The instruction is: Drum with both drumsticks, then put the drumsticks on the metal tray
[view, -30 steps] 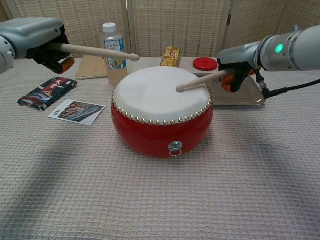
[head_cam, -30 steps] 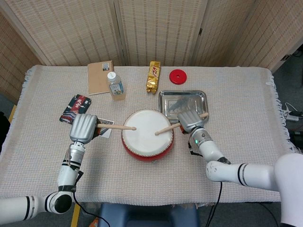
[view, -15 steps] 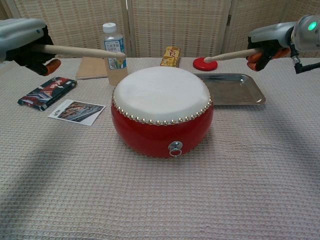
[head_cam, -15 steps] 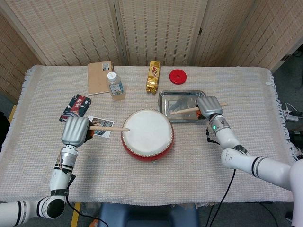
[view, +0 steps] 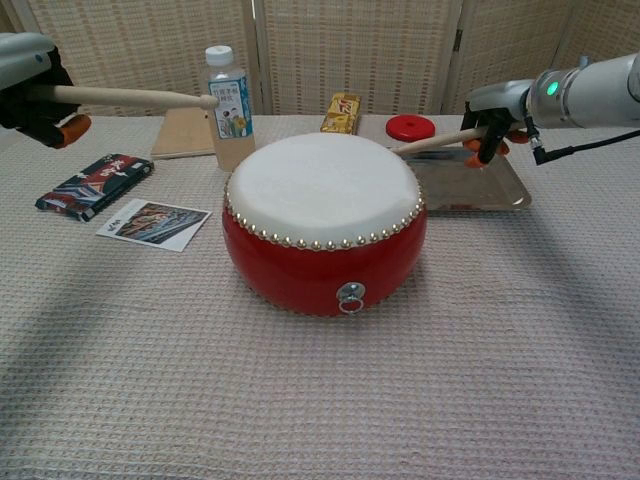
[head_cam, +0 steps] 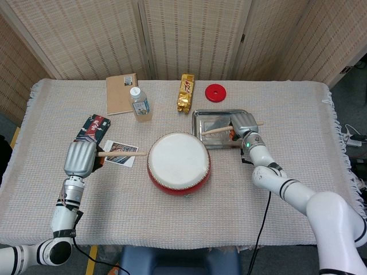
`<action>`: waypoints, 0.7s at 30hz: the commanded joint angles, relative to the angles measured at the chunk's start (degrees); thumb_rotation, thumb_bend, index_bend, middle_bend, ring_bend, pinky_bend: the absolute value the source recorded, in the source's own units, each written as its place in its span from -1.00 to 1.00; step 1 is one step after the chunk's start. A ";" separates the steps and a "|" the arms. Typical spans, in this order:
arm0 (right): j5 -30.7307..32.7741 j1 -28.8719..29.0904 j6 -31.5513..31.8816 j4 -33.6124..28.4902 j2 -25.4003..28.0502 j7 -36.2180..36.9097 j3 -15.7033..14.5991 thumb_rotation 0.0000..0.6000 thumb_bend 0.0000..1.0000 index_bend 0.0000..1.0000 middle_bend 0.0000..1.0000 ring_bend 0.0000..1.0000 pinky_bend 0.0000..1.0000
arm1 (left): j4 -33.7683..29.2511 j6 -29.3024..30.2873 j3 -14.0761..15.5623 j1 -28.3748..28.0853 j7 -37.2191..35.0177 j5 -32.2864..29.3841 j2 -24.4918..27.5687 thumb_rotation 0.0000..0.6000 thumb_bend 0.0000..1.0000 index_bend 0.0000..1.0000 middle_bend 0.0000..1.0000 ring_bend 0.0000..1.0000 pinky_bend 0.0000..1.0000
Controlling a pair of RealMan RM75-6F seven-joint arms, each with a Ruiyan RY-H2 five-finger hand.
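Observation:
A red drum with a white skin stands mid-table. My left hand grips a wooden drumstick left of the drum, its tip short of the drum's rim. My right hand holds the other drumstick low over the metal tray, tip pointing left toward the drum. I cannot tell if that stick touches the tray.
A water bottle, a brown notebook, a gold snack bag and a red disc lie behind the drum. A dark packet and a photo card lie at the left.
Both sticks have left the drum skin. The left hand drew back to the left. The right hand swung over the tray and came down lower.

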 commanded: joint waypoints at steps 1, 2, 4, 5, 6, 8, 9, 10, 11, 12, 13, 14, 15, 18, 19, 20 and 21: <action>-0.02 1.07 -2.94 4.93 -3.19 1.01 0.09 1.00 -0.58 0.16 0.31 0.05 0.42 | 0.13 -0.13 -0.10 0.26 -0.38 -0.09 0.22 1.00 0.07 1.00 1.00 1.00 1.00; -0.08 1.16 -3.52 6.33 -3.94 1.28 0.11 1.00 -0.59 0.10 0.26 0.00 0.38 | 0.19 -0.21 -0.08 0.35 -0.48 -0.09 0.28 1.00 0.07 1.00 1.00 1.00 1.00; -0.16 1.31 -4.50 8.36 -5.03 1.75 0.23 1.00 -0.63 -0.09 0.08 -0.15 0.25 | 0.29 -0.28 -0.06 0.47 -0.64 -0.01 0.30 1.00 0.07 1.00 1.00 1.00 1.00; -0.25 1.38 -4.95 9.37 -5.59 1.97 0.28 1.00 -0.64 -0.14 0.03 -0.21 0.20 | 0.33 -0.31 -0.08 0.52 -0.73 -0.01 0.29 1.00 0.07 1.00 1.00 1.00 1.00; -0.44 1.46 -5.51 10.70 -6.33 2.30 0.38 1.00 -0.64 -0.22 -0.06 -0.29 0.14 | 0.42 -0.39 -0.11 0.56 -0.81 -0.03 0.29 1.00 0.07 1.00 1.00 1.00 1.00; -0.90 1.54 -6.36 12.90 -7.58 2.92 0.63 1.00 -0.66 -0.35 -0.18 -0.41 0.06 | 0.60 -0.48 -0.18 0.64 -0.97 -0.04 0.26 1.00 0.07 1.00 1.00 1.00 1.00; -1.16 1.57 -6.65 13.73 -8.04 3.19 0.76 1.00 -0.70 -0.41 -0.23 -0.46 0.02 | 0.70 -0.50 -0.22 0.68 -1.06 -0.06 0.25 1.00 0.07 1.00 1.00 1.00 1.00; -1.48 1.58 -6.91 14.43 -8.41 3.44 0.88 1.00 -0.74 -0.45 -0.27 -0.49 -0.01 | 0.80 -0.52 -0.25 0.71 -1.11 -0.04 0.24 1.00 0.07 1.00 1.00 1.00 1.00; -2.00 1.61 -7.16 15.17 -8.76 3.78 1.08 1.00 -0.77 -0.49 -0.30 -0.52 -0.03 | 0.94 -0.57 -0.27 0.74 -1.14 0.01 0.24 1.00 0.07 1.00 1.00 1.00 1.00; -2.44 1.59 -7.24 15.55 -8.90 4.04 1.24 1.00 -0.79 -0.53 -0.33 -0.55 -0.06 | 1.01 -0.61 -0.28 0.74 -1.15 0.05 0.24 1.00 0.07 1.00 1.00 1.00 1.00; -2.88 1.57 -7.29 15.75 -8.91 4.31 1.41 1.00 -0.80 -0.58 -0.36 -0.59 -0.09 | 1.05 -0.65 -0.31 0.75 -1.17 0.10 0.24 1.00 0.07 1.00 1.00 1.00 1.00; -3.35 1.54 -7.27 15.77 -8.78 4.59 1.62 1.00 -0.80 -0.60 -0.37 -0.60 -0.10 | 1.05 -0.69 -0.35 0.75 -1.24 0.16 0.23 1.00 0.07 1.00 1.00 1.00 1.00; -4.03 1.47 -6.97 15.37 -8.36 5.01 1.98 1.00 -0.80 -0.64 -0.39 -0.63 -0.12 | 1.02 -0.75 -0.42 0.74 -1.31 0.27 0.24 1.00 0.07 1.00 1.00 1.00 1.00; -6.03 0.99 -5.43 11.28 -5.50 6.37 3.22 1.00 -0.81 -0.70 -0.42 -0.66 -0.14 | 0.81 -0.66 -0.51 0.71 -1.30 0.74 0.24 1.00 0.07 1.00 1.00 1.00 1.00; -6.87 0.68 -4.48 8.90 -4.03 6.92 3.74 1.00 -0.81 -0.71 -0.43 -0.66 -0.14 | 0.73 -0.64 -0.54 0.67 -1.28 0.92 0.20 1.00 0.07 1.00 1.00 1.00 1.00; -7.77 0.27 -3.44 6.00 -2.24 7.43 4.23 1.00 -0.81 -0.72 -0.43 -0.66 -0.14 | 0.64 -0.65 -0.55 0.61 -1.21 1.09 0.15 1.00 0.07 1.00 1.00 1.00 1.00; -8.90 -0.39 -1.84 1.46 0.55 8.08 4.92 1.00 -0.81 -0.72 -0.43 -0.66 -0.14 | 0.50 -0.67 -0.57 0.47 -0.96 1.30 0.07 1.00 0.07 1.00 1.00 1.00 1.00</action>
